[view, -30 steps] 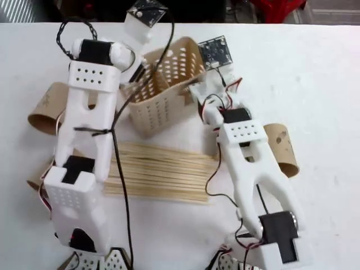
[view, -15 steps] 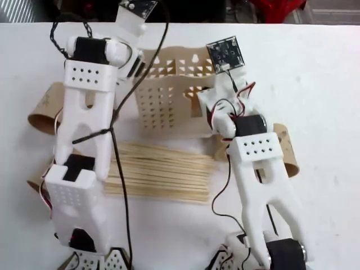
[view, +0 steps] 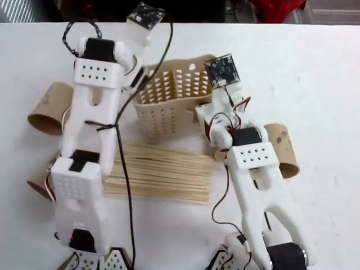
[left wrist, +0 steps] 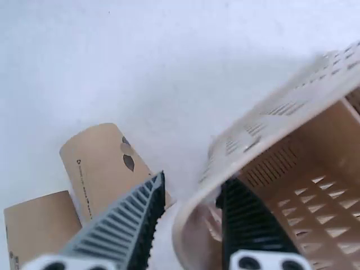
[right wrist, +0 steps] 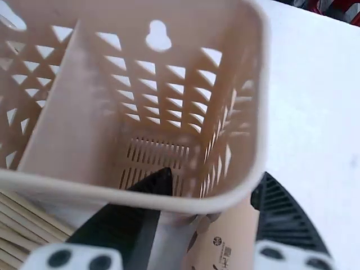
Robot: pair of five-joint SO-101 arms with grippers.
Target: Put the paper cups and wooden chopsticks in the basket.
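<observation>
Plastic basket point(view: 169, 112) looks light, stiff and tippy; your left gripper point(left wrist: 194, 183) and right gripper point(right wrist: 216, 177) each straddle its rim, fingers parted: pinch there.

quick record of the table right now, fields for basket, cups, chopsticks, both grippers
basket: centre, nothing seen inside
paper cups: five on their sides outside the basket, three on the left, two on the right
wooden chopsticks: piled on the table beside the basket
left gripper: open, straddling a basket wall
right gripper: open, straddling another wall
</observation>
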